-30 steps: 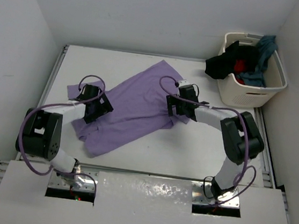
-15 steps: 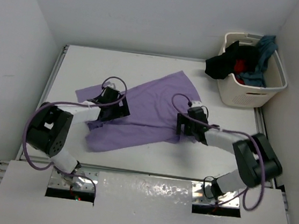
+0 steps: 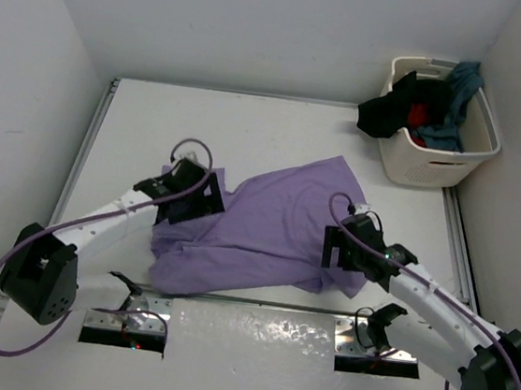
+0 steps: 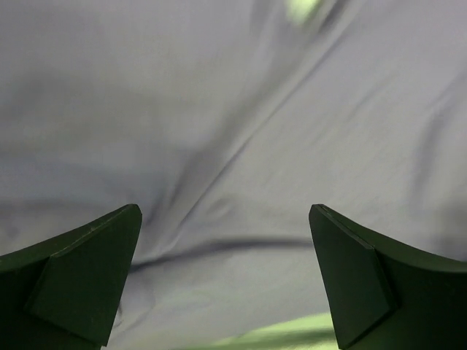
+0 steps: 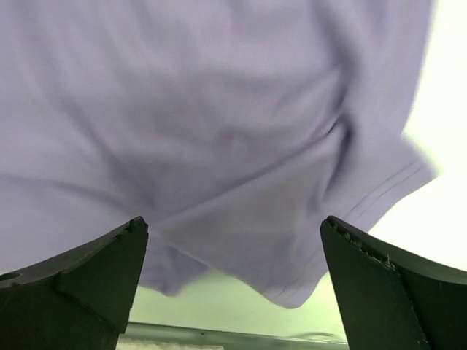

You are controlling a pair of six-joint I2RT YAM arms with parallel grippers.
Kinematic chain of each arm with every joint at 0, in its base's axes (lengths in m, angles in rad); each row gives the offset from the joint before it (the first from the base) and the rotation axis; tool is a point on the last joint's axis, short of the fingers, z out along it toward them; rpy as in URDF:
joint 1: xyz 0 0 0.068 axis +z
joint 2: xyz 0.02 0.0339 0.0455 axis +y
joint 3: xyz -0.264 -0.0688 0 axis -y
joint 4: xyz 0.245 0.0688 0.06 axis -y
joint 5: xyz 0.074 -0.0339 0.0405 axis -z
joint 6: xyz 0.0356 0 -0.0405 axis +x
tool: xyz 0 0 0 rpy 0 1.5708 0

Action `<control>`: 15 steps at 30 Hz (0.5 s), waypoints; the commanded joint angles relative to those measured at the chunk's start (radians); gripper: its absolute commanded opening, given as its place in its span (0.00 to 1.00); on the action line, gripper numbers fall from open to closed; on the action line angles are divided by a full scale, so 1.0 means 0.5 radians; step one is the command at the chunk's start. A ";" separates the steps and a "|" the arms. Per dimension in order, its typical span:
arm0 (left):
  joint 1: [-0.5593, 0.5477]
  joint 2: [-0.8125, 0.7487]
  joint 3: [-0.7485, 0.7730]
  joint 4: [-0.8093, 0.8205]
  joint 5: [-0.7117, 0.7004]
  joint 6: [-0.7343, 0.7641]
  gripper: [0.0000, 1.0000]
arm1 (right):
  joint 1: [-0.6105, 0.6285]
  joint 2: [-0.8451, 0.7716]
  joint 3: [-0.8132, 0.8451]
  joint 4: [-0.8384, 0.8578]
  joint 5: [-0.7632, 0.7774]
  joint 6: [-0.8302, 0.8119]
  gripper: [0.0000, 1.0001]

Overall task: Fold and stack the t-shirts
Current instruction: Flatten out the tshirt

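Note:
A lavender t-shirt (image 3: 276,225) lies spread and wrinkled on the white table, its lower hem close to the near edge. My left gripper (image 3: 194,202) rests over the shirt's left side, my right gripper (image 3: 341,251) over its right side. In the left wrist view the left gripper (image 4: 226,281) is open, with creased lavender cloth (image 4: 241,131) below the wide gap. The right wrist view shows the right gripper (image 5: 233,284) open too, above a loose edge of the shirt (image 5: 219,146). Black (image 3: 383,110), red (image 3: 423,112) and teal (image 3: 456,90) t-shirts sit in the basket.
A cream laundry basket (image 3: 424,167) stands at the back right corner, the black shirt draped over its left rim. White walls close in the table on the left, back and right. A metal strip (image 3: 255,326) runs along the near edge.
Both grippers have moved toward the near edge, and the lavender shirt has slid and turned with them. It now lies lower and more to the right on the table.

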 commanded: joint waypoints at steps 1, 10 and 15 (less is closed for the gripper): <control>0.178 -0.033 0.365 -0.085 -0.377 0.011 1.00 | 0.003 0.080 0.358 -0.107 0.257 -0.124 0.99; 0.790 0.491 0.718 0.197 -0.487 0.189 1.00 | -0.338 0.727 0.908 0.282 0.282 -0.430 0.99; 0.872 0.914 0.954 0.252 -0.387 0.260 1.00 | -0.479 1.157 1.291 0.319 0.255 -0.492 0.99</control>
